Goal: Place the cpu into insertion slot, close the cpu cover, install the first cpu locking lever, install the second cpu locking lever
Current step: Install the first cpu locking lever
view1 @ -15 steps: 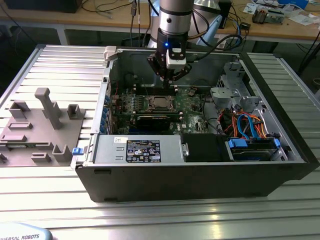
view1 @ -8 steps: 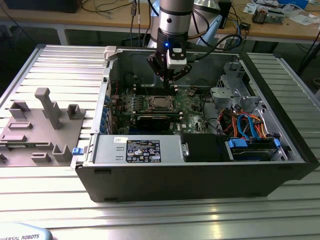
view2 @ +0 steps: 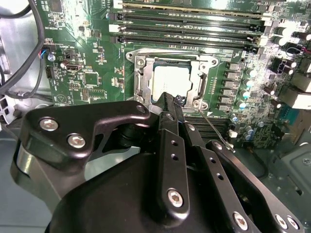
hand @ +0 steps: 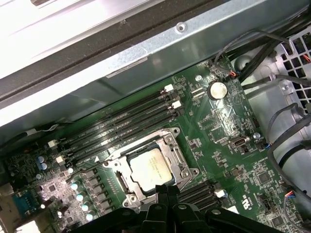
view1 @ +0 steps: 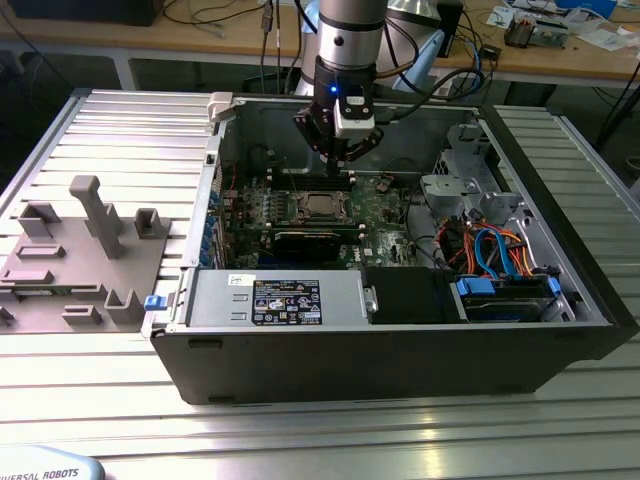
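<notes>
The cpu [view2: 167, 77] [hand: 150, 167] lies flat in the insertion slot [view2: 210, 61] on the green motherboard; its silver top shows through the window of the cpu cover [view2: 143, 80] [hand: 171, 151], which is folded down over it. In the exterior view the cpu [view1: 320, 205] sits just below my gripper [view1: 340, 163]. The gripper [view2: 173, 101] [hand: 163, 188] is shut with nothing between its fingers, and its tips hover at one edge of the cover. A thin metal locking lever [view2: 216, 131] sticks out slantwise from the socket corner beside the fingertips.
Long black memory slots [view2: 189, 29] [hand: 121, 124] run along one side of the socket. The computer case wall [view1: 350, 105] rises close behind the arm. Drive cage and cables [view1: 490, 250] fill the exterior view's right. A grey fixture block [view1: 90, 250] stands outside the case on the left.
</notes>
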You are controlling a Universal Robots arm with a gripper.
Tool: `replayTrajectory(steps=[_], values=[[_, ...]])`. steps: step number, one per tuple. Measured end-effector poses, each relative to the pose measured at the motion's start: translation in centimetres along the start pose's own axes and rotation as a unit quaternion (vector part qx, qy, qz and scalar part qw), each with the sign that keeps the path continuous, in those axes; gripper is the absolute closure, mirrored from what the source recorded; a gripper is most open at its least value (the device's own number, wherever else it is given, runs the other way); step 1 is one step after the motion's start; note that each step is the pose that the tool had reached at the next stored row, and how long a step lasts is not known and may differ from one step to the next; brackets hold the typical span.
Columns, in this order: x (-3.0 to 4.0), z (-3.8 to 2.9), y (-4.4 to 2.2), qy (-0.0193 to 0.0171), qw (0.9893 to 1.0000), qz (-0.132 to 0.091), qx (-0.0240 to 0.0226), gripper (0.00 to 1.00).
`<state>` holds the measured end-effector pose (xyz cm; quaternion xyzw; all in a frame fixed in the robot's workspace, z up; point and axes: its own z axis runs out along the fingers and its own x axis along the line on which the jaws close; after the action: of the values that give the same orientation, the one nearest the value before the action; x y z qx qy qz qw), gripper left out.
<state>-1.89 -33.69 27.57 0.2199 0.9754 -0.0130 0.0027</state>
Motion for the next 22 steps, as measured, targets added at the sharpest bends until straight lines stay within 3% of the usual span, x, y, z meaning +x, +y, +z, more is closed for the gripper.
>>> replayTrajectory(steps=[22], values=[[0.0,0.0,0.0,-0.001,0.9992,-0.04,-0.0004,0.89]])
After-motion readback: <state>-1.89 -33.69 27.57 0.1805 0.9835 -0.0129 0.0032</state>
